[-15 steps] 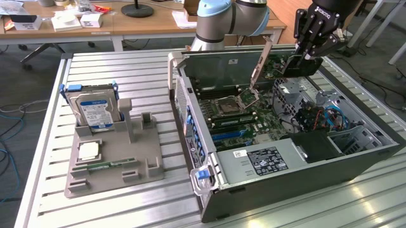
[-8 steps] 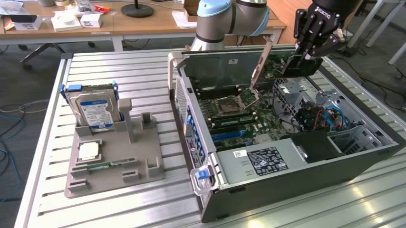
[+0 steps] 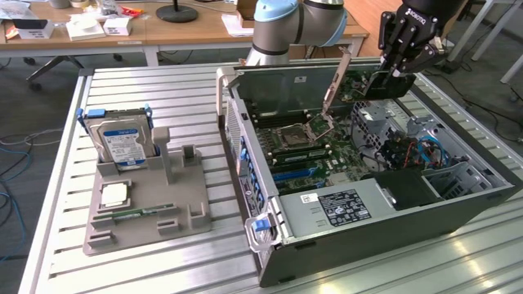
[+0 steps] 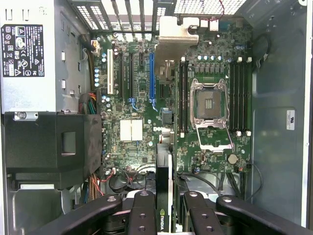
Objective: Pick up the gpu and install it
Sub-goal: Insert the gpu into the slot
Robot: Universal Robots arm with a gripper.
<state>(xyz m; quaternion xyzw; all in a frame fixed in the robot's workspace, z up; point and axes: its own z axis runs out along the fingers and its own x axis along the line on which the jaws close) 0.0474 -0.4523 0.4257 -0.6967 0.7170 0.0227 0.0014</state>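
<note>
Black gripper (image 3: pixel 391 72) clenched on gpu (image 3: pixel 378 86), card hanging above motherboard (image 4: pixel 128 152) inside open case (image 3: pixel 457 202). Risk: misalignment with blue slot (image 4: pixel 151 81); card twisting in narrow pinch, striking exposed CPU socket (image 4: pixel 211 105).

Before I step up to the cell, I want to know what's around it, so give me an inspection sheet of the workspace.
Surface: slatted metal table carrying a grey parts tray and an open computer case.
Job's things: gpu held edge-on above the motherboard, not seated.
Clutter: hard drive upright in the tray, memory stick standing on its long edge in it.
Grippers: gripper shut on the gpu, over the case.
Cables: red and blue wires inside the case; loose cables on the floor at the exterior view's left.
Surroundings: wooden desks with boxes behind the table.
</note>
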